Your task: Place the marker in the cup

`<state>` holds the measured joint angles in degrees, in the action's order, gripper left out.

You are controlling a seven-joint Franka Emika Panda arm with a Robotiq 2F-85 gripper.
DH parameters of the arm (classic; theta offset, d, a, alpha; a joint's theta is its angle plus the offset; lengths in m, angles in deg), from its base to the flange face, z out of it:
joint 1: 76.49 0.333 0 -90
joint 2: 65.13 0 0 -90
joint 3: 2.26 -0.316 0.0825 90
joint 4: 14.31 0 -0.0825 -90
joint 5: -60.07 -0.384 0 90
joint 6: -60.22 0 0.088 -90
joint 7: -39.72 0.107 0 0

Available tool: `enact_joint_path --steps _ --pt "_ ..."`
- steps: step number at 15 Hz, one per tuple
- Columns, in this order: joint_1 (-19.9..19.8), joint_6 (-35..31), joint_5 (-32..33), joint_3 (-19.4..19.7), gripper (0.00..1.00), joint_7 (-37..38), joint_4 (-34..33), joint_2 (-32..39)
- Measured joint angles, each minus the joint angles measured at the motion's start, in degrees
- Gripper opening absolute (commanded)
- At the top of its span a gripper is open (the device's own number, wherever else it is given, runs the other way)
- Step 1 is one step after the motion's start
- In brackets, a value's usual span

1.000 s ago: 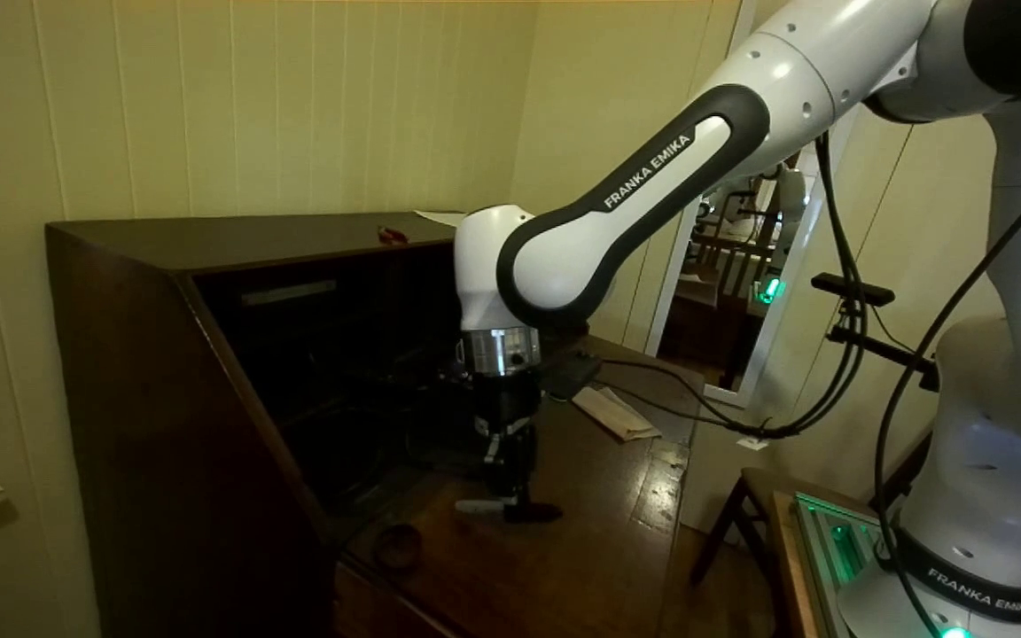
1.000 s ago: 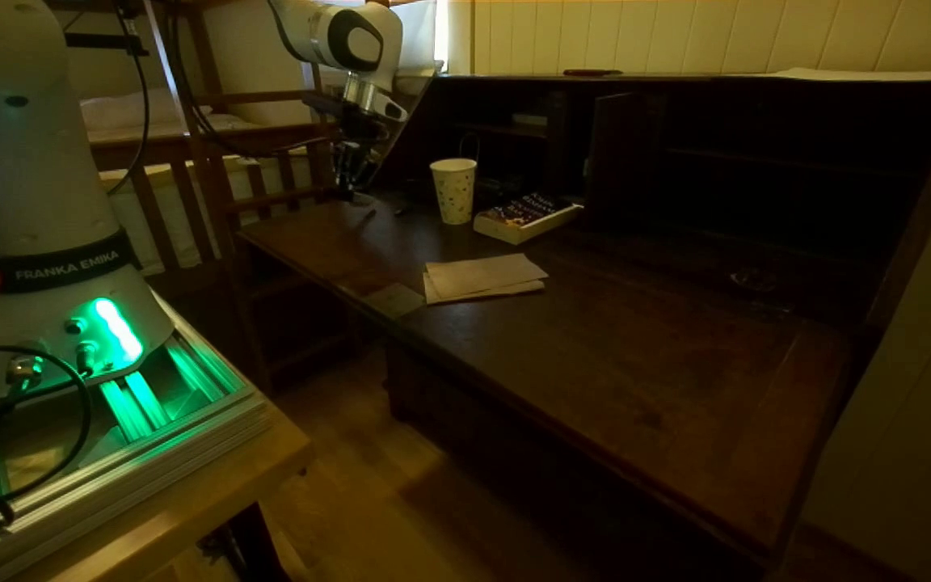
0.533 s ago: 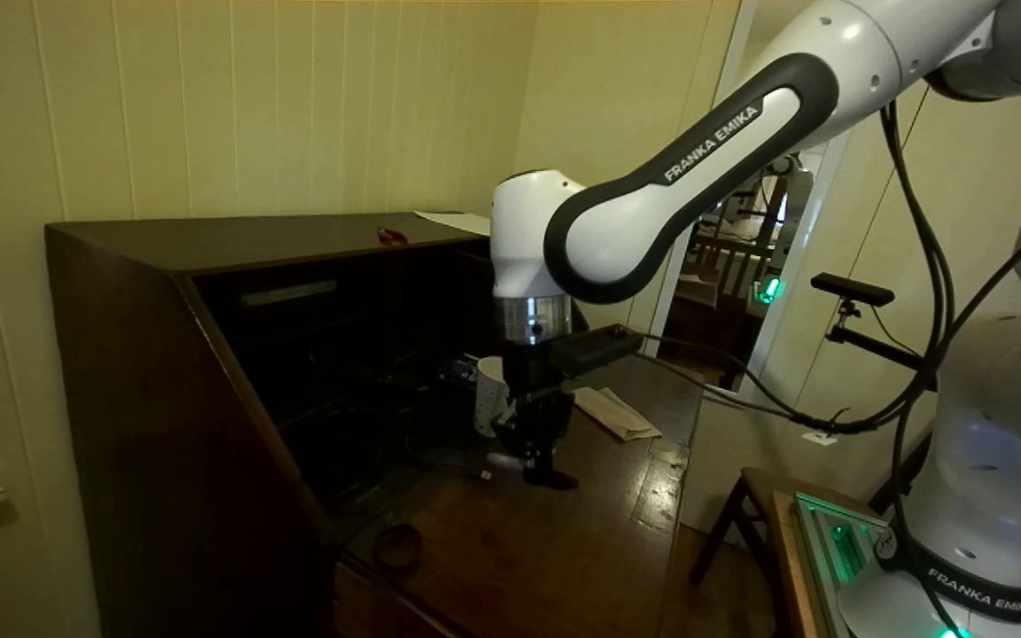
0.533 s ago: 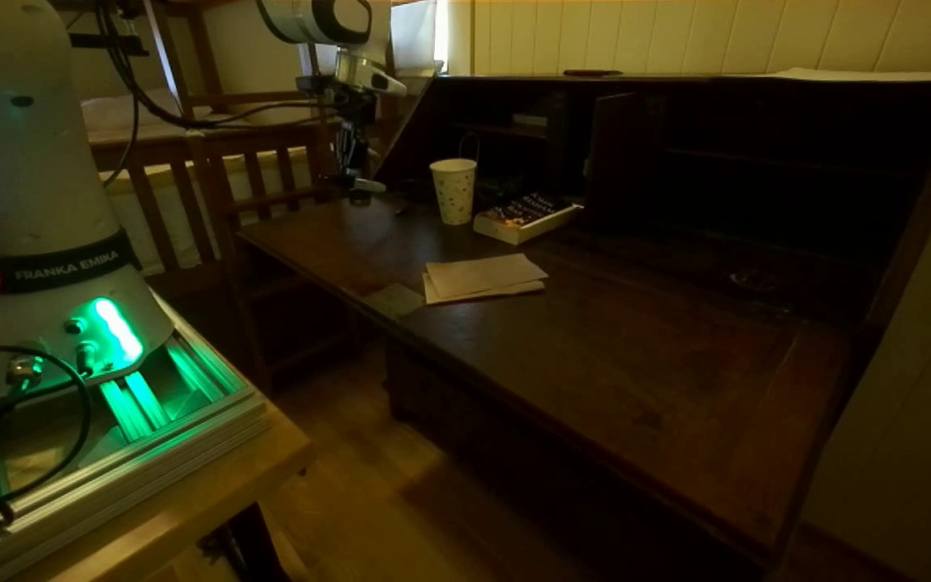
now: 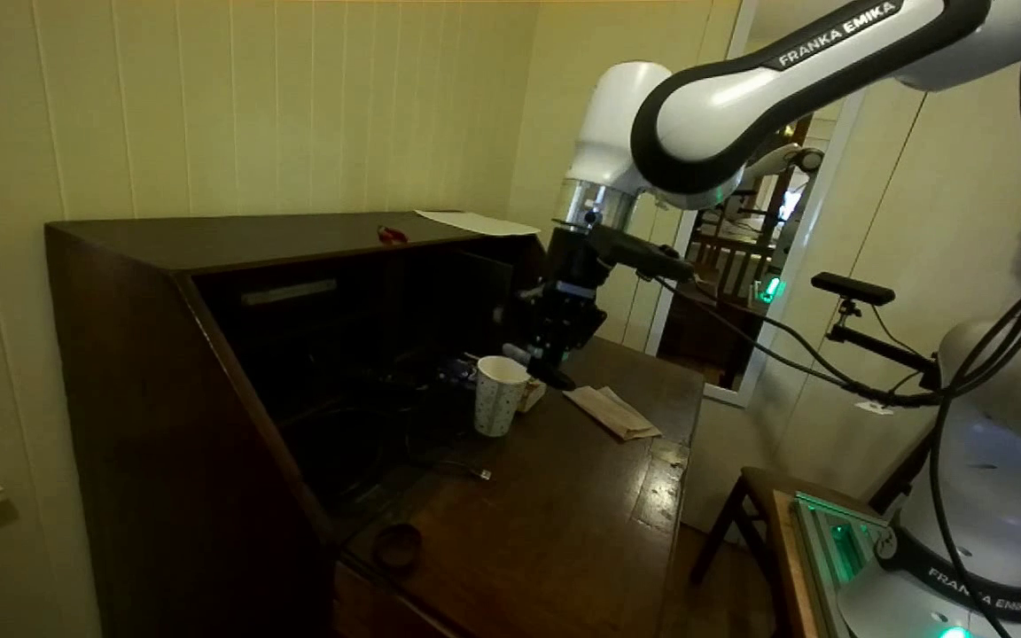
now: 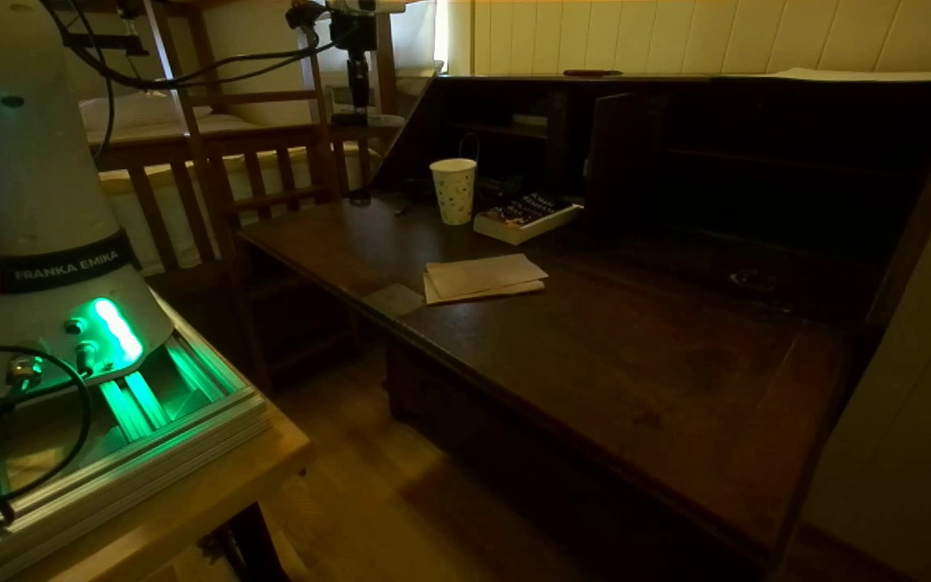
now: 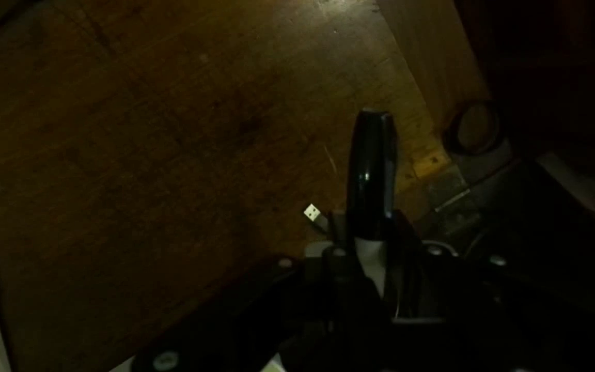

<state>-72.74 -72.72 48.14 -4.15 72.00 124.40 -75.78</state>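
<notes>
The cup (image 5: 494, 403) is white with small speckles and stands upright on the dark wooden desk; it also shows in an exterior view (image 6: 454, 194). My gripper (image 5: 539, 356) is shut on the marker (image 5: 553, 376), which has a black end and a pale grey end. The marker lies roughly level, high above the desk, and also shows in an exterior view (image 6: 385, 120). In the wrist view its black end (image 7: 371, 175) points away from the dark fingers. In an exterior view the pale end appears close to the cup's rim. They do not touch.
A thick book (image 6: 526, 218) lies beside the cup. Folded brown paper (image 6: 483, 276) lies nearer the desk's front edge. A USB plug (image 7: 312, 212) and a dark ring (image 5: 397, 547) are on the desk. The dark hutch (image 5: 298, 257) rises behind the cup.
The gripper has lifted the marker from close to the desk to above cup height. In an exterior view it has moved up and right, uncovering the cup. The cup has not moved.
</notes>
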Motion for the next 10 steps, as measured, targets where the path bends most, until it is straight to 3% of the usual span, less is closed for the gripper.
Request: enact_joint_path --steps 1,2,5,6,8,10 --pt "-0.75 -1.61 -2.33 0.86 0.05 -1.50 1.37 -1.68" --pt "-1.43 -3.42 -4.77 1.73 0.21 -3.03 2.78 -3.07" --pt "-2.37 -8.47 -9.03 3.37 0.21 -6.38 6.33 -5.78" --pt "-2.36 -8.79 -9.27 3.39 0.05 -6.44 6.82 -6.17" --pt "-2.32 -8.82 -9.96 3.33 0.05 -6.44 6.74 -6.28" --pt "-2.21 -8.69 -14.96 4.04 0.05 -6.99 5.92 -6.25"
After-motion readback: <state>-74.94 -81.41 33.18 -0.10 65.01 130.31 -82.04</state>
